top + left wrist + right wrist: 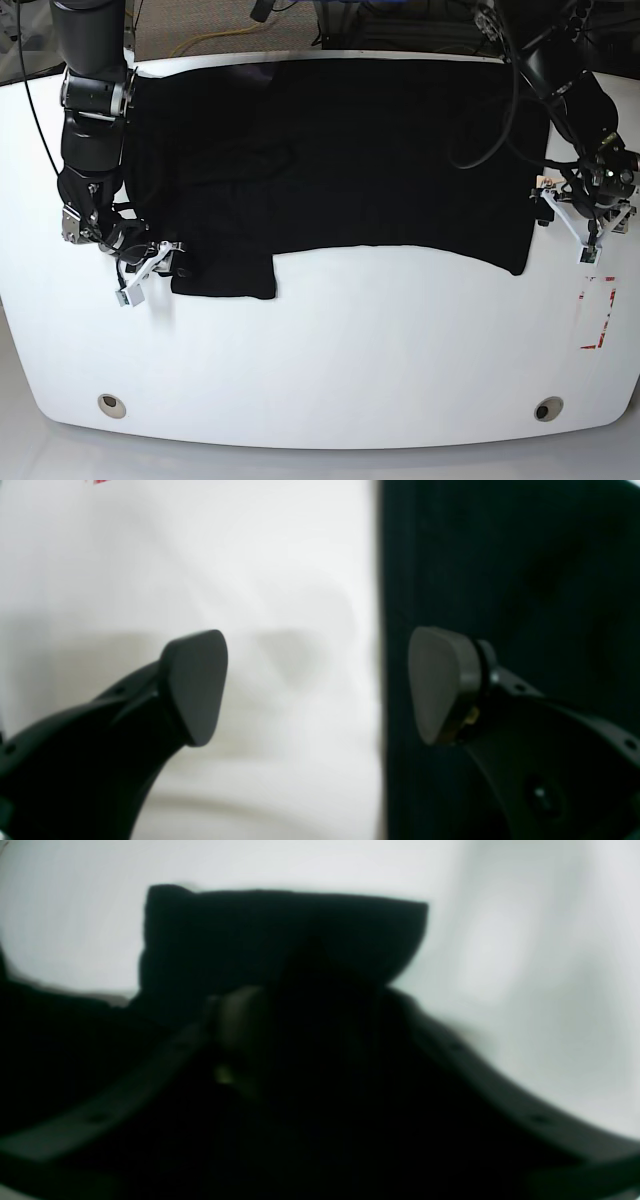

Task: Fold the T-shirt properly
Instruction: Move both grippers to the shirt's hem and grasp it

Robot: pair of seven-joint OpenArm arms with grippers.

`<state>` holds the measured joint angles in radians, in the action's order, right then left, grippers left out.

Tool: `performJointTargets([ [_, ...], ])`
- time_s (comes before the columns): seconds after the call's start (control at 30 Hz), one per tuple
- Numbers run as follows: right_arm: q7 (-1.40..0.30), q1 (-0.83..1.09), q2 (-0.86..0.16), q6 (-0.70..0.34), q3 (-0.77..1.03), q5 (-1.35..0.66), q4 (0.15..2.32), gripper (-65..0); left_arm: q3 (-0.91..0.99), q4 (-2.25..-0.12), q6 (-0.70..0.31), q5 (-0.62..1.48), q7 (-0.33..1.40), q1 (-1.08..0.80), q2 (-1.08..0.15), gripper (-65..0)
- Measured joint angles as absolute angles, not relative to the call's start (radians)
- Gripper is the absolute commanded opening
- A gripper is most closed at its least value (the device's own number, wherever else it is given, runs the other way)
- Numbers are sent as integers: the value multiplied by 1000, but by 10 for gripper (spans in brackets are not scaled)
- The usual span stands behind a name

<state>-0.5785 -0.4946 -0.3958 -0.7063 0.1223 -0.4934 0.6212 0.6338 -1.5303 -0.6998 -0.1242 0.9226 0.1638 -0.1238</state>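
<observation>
The black T-shirt (360,160) lies spread flat across the far half of the white table (350,370), with one sleeve (225,275) sticking out toward the front left. My right gripper (150,268) sits at that sleeve's left edge. In the right wrist view its jaws (310,1020) are drawn in around a bunched fold of the sleeve (280,925), and the cloth hides one pad. My left gripper (590,235) hovers just off the shirt's right edge. In the left wrist view it (317,687) is wide open and holds nothing. One finger is over the bare table, the other over the cloth (500,555).
A red tape mark (598,310) is on the table in front of my left gripper. Two round holes (112,404) (545,408) sit near the table's front edge. Cables hang behind the far edge.
</observation>
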Motion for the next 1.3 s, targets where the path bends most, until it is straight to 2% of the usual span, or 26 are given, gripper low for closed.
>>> performJointTargets([
  [0.2,-587,-491,-379,-700,118,-476,627,-650,630,-1366,-700,-163,890,287,-122,-122],
  [0.4,-592,-488,-376,-707,117,-479,626,-650,620,-1149,-700,-160,791,393,-139,-124],
  [0.6,-598,-488,-376,-707,116,-478,626,-650,477,-965,-693,-160,725,428,-176,-129],
  [0.63,-598,-488,-376,-707,116,-480,626,-650,457,-953,-694,-156,706,430,-176,-149],
  [0.7,-598,-488,-376,-708,116,-479,627,-650,445,-934,-694,-157,683,436,-172,-242],
  [0.77,-598,-488,-377,-707,116,-479,627,-650,444,-915,-693,-152,635,435,-172,-386],
  [0.83,-598,-488,-377,-707,116,-478,627,-650,445,-902,-693,-146,623,435,-176,-581],
  [0.87,-598,-489,-377,-707,116,-479,627,-650,447,-899,-693,-143,622,435,-178,-650],
  [1.0,-614,-492,-377,-707,116,-481,627,-650,447,-897,-689,-141,623,435,-177,-635],
  [1.03,-630,-489,-376,-707,116,-482,640,-650,445,-898,-686,-141,626,436,-175,-650],
  [1.2,-771,-457,-374,-695,115,-448,794,-650,444,-909,-693,-132,642,434,-173,-650],
  [1.3,-850,-427,-374,-692,117,-440,914,-650,443,-970,-697,-149,726,425,-169,-650],
])
